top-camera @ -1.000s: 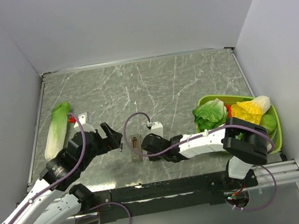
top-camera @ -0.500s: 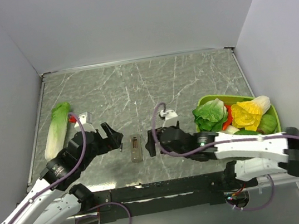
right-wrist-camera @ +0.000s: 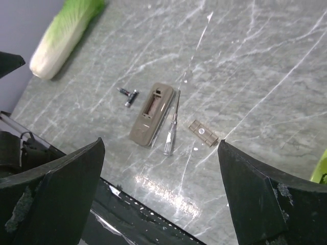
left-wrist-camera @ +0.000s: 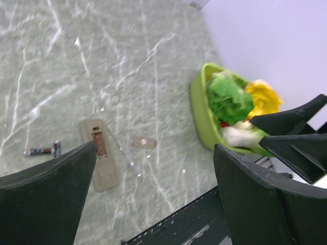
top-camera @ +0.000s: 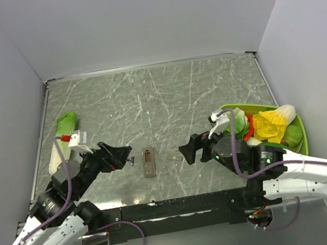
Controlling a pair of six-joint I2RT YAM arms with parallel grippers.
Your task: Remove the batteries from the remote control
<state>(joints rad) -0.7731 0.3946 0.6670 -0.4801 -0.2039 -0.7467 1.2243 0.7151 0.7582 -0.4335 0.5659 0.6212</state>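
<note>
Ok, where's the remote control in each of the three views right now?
Top external: the remote control lies just left of centre, in the lower half.
Left wrist: lower left, dark recess facing up.
Right wrist: just left of centre, recess facing up.
Shared landmark: the batteries, lying loose just to its left in every view.

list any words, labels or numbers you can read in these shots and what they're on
No text is readable in any view.
remote control: back face up, no print visible.
batteries: any label too small to read.
small cover plate: one pale dot, no lettering.
</note>
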